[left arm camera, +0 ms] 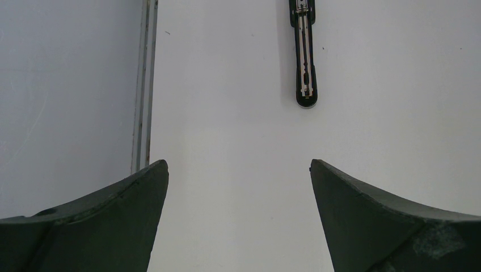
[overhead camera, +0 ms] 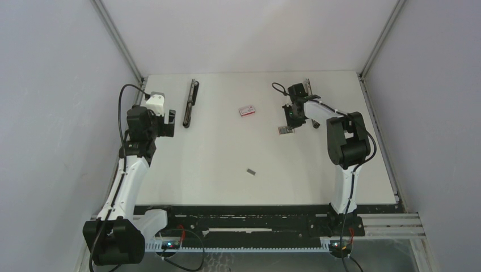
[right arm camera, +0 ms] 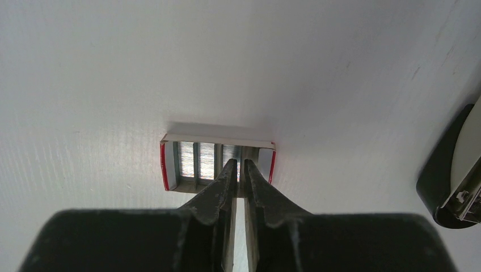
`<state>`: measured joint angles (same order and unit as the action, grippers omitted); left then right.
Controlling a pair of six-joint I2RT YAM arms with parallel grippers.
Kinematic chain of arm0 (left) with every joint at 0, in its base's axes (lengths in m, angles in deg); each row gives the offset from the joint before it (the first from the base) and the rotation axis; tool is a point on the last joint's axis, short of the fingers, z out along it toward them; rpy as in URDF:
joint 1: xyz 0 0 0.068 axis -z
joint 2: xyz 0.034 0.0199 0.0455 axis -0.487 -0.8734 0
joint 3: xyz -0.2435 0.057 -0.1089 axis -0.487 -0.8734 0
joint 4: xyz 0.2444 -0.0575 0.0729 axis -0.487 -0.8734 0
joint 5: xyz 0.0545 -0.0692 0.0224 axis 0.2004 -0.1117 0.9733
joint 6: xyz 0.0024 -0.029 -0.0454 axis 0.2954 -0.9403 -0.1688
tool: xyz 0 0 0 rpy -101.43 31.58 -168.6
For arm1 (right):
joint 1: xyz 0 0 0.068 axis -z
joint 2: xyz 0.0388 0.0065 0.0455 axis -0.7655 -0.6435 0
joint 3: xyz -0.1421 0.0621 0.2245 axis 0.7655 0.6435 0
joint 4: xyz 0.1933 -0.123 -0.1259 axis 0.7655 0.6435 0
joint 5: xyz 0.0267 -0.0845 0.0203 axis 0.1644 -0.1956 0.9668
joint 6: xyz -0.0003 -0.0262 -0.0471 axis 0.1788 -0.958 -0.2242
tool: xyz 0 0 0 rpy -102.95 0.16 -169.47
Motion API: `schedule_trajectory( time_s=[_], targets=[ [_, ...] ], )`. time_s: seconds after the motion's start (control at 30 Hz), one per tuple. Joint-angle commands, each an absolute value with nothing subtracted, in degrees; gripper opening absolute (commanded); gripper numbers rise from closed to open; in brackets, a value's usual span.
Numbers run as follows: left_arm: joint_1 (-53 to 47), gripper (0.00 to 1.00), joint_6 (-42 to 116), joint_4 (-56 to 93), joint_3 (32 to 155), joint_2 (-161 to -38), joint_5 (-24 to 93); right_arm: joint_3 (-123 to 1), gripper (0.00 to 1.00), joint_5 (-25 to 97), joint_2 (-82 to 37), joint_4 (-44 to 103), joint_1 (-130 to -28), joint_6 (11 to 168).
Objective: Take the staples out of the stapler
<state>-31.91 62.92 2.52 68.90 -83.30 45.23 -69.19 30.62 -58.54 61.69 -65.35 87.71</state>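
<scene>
The stapler (overhead camera: 190, 102) lies folded open, long and black, at the far left of the table, its metal channel (left arm camera: 305, 56) facing up. My left gripper (overhead camera: 164, 120) (left arm camera: 239, 164) hangs open and empty short of it. My right gripper (overhead camera: 290, 119) (right arm camera: 240, 164) has its fingertips inside a small open tray (overhead camera: 286, 131) with red sides (right arm camera: 163, 164). Grey staples (right arm camera: 205, 161) lie there in rows. The jaws are a thin slit apart, and I cannot tell whether a strip sits between them. One loose strip of staples (overhead camera: 251, 171) lies mid-table.
A small red-and-white box (overhead camera: 247, 110) sits between the stapler and the tray. A second black-and-metal stapler-like object (right arm camera: 454, 181) lies just right of the tray, partly under the right arm (overhead camera: 343, 136). A metal rail (left arm camera: 144, 85) edges the table on the left.
</scene>
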Motion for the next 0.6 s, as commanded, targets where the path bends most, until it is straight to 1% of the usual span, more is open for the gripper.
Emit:
schedule_trajectory(
  time_s=[0.0,0.23,0.33,0.4,0.5,0.57],
  targets=[
    [-32.04,1.00,61.84,5.21,67.42,-82.99,44.26,-69.84,0.09,30.19,-58.58,60.79,-65.68,87.88],
    [-32.00,1.00,61.91,5.22,67.45,-83.09,44.21,-71.62,0.09,31.65,-57.23,62.16,-65.68,88.02],
    [-32.05,1.00,61.91,5.23,67.41,-83.08,44.21,-72.24,0.11,32.11,-54.99,62.67,-65.81,87.44],
    [-32.00,1.00,61.92,5.25,67.45,-83.19,44.16,-72.34,0.15,32.51,-53.28,62.93,-66.13,86.63],
    [-32.01,1.00,61.88,5.31,67.46,-83.34,44.14,-72.13,0.25,31.10,-50.67,63.06,-67.16,85.26],
    [-31.99,1.00,61.86,5.31,67.44,-83.34,44.20,-72.21,0.30,30.52,-49.08,63.38,-67.94,84.31]
  ],
)
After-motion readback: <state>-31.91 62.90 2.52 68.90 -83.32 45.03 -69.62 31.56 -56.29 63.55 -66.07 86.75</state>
